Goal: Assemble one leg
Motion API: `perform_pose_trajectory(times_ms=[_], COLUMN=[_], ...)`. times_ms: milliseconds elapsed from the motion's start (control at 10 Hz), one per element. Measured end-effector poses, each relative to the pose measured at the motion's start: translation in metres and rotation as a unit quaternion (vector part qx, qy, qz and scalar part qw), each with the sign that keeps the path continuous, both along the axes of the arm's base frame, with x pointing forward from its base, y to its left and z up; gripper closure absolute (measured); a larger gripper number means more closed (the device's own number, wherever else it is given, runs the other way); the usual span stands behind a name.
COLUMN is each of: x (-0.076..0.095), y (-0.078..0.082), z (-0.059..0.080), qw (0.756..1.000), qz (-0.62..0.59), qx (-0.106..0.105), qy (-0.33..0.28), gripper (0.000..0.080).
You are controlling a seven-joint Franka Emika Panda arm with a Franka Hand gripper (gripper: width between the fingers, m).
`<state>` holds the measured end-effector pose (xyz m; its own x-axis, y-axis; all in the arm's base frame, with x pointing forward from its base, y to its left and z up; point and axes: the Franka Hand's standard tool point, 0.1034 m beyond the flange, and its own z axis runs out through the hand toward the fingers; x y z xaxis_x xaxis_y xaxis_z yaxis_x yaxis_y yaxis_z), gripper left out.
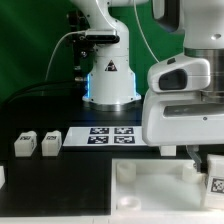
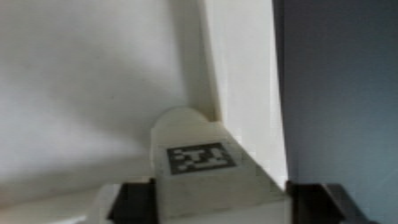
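Gripping is what the wrist view shows: a leg (image 2: 199, 160) sits between the gripper (image 2: 214, 203)'s two dark fingers (image 2: 135, 203), jaws closed in on its sides. The leg is white plastic, pointed or tapered at the far end, with a black-and-white square tag on the face toward the camera. Behind it is a white surface with a raised white edge running away from the leg, likely the tray (image 2: 107, 70); dark table beyond that on one side.

In the exterior view the gripper (image 1: 203, 165) is low at the exterior view's right, over the tray (image 1: 150, 195), and the white block with a square tag (image 1: 214, 182) sits right under it near the frame edge. Contact between block and tray cannot be told. The tray is large, white, with a round socket visible at its near-left corner.

Two more legs (image 1: 24, 144) (image 1: 50, 143) stand side by side on the black table (image 1: 40, 110) at the exterior view's left, well apart from the gripper, each a small white block. The marker board (image 1: 110, 135) lies flat just beside them, between legs and arm. The arm's base (image 1: 108, 80) stands farthest back, with a warning triangle on it.
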<state>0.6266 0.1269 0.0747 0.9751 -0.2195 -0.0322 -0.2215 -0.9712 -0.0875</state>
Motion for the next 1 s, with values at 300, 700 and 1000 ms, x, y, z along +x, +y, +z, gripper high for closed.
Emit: perform_pose_trajectory(times_ms=[300, 700, 1000], x=[0.0003, 0.0031, 0.0013], y=[-0.0027, -0.0048, 0.0014], z=[-0.0001, 0.0020, -0.0001], qw=[0.990, 0.838, 0.791], qz=[-0.140, -0.536, -0.600], qx=[0.001, 0.067, 0.065], qy=[0.013, 0.081, 0.097], gripper=[0.0494, 0.0504, 0.0505])
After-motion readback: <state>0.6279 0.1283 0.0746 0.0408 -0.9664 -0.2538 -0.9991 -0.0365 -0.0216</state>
